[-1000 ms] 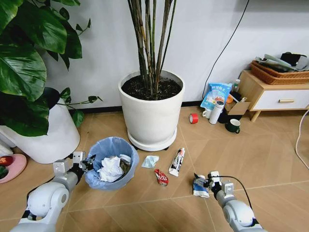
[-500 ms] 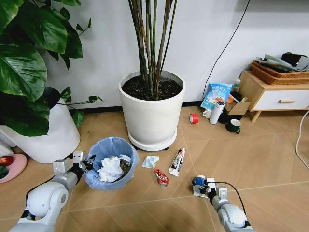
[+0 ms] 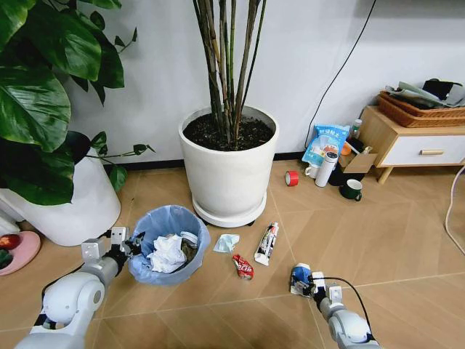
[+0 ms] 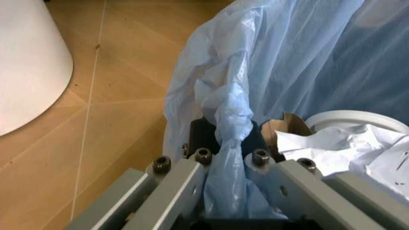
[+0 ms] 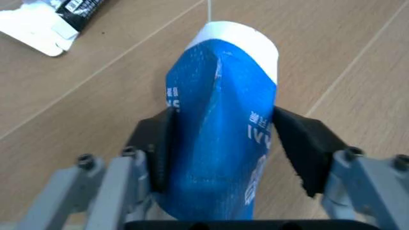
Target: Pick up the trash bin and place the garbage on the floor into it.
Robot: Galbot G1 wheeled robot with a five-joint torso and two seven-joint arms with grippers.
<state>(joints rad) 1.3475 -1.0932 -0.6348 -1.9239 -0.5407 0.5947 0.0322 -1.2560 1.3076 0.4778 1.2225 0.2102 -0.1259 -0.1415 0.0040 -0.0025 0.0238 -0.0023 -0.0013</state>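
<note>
My left gripper [image 4: 225, 163] clamps the bin [image 3: 168, 243]; my right gripper [image 5: 223, 143] is closing around the blue-white wrapper [image 5: 221, 139], which may slip out because it is slick.

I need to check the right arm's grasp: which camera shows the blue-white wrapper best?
The right wrist view: the crumpled blue-white plastic wrapper stands between the right gripper's black pads, which flank it closely. The head view shows it small on the floor. The left wrist view covers the blue-bagged bin instead.
</note>
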